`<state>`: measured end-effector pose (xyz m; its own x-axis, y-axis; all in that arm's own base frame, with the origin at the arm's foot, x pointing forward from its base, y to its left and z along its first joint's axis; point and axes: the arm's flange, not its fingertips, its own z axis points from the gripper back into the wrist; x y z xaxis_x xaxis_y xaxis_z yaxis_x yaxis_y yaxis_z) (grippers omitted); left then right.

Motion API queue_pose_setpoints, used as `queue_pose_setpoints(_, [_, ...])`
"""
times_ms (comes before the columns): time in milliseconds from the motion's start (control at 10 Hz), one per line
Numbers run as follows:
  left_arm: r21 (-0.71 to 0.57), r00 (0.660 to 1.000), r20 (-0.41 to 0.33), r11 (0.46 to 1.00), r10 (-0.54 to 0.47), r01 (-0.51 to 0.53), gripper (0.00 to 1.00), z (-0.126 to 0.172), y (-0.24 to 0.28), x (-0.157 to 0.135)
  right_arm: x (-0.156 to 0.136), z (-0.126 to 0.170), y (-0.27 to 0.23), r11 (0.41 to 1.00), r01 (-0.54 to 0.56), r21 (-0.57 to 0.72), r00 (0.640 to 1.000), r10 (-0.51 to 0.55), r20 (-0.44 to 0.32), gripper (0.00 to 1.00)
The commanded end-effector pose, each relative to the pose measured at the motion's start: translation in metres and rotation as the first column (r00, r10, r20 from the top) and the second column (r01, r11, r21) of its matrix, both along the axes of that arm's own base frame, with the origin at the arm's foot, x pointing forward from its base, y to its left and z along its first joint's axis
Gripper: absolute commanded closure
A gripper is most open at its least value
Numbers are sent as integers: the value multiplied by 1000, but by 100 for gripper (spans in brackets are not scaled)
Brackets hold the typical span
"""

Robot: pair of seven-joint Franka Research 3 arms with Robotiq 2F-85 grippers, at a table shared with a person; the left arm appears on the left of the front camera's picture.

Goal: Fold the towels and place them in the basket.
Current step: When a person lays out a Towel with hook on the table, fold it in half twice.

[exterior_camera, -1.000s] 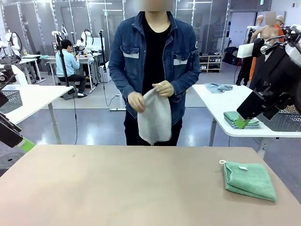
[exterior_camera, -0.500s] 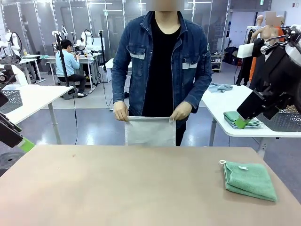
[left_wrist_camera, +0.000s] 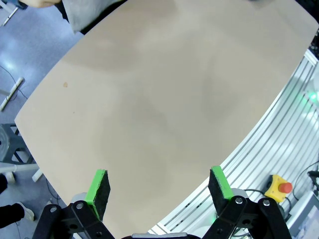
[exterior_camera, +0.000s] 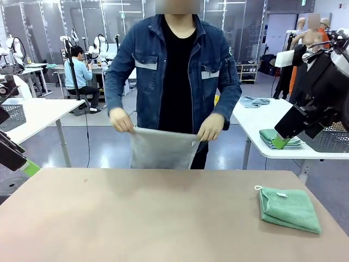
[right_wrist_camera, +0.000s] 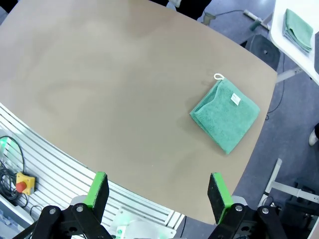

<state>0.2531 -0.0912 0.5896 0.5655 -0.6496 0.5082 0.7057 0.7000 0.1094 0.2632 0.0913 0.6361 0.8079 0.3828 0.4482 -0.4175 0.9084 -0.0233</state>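
Note:
At the table's far edge a person holds an off-white towel (exterior_camera: 161,148) stretched between both hands, hanging just behind the tabletop. Its corner also shows in the left wrist view (left_wrist_camera: 89,12). A folded mint green towel (exterior_camera: 288,208) with a white loop lies flat at the table's right side, also below the right wrist camera (right_wrist_camera: 225,115). My left gripper (exterior_camera: 27,166) hovers off the table's left edge, open and empty (left_wrist_camera: 158,188). High at the right, my right gripper (exterior_camera: 281,142) is open and empty too (right_wrist_camera: 157,191). A basket is in view on each side table.
The tan table (exterior_camera: 152,218) is bare across its middle and left. A white side table (exterior_camera: 256,123) at the right carries more green towels (exterior_camera: 275,136) and a grey mesh crate (exterior_camera: 331,141). Another white table (exterior_camera: 38,112) stands at the left.
The person has gone from bunching the off-white towel to holding it spread by two corners, and has shifted it slightly left. Both arms have stayed still.

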Motion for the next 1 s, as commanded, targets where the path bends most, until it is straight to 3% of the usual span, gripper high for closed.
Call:
queue_pose_setpoints(0, [14,1000,9,1000,7,-7,0,0,1,2,2,2,-1,1000,10,-8,1000,-10,-4,0])
queue_pose_setpoints(900, [14,1000,9,1000,7,-7,0,0,1,2,2,2,-1,1000,10,-8,1000,-10,-4,0])
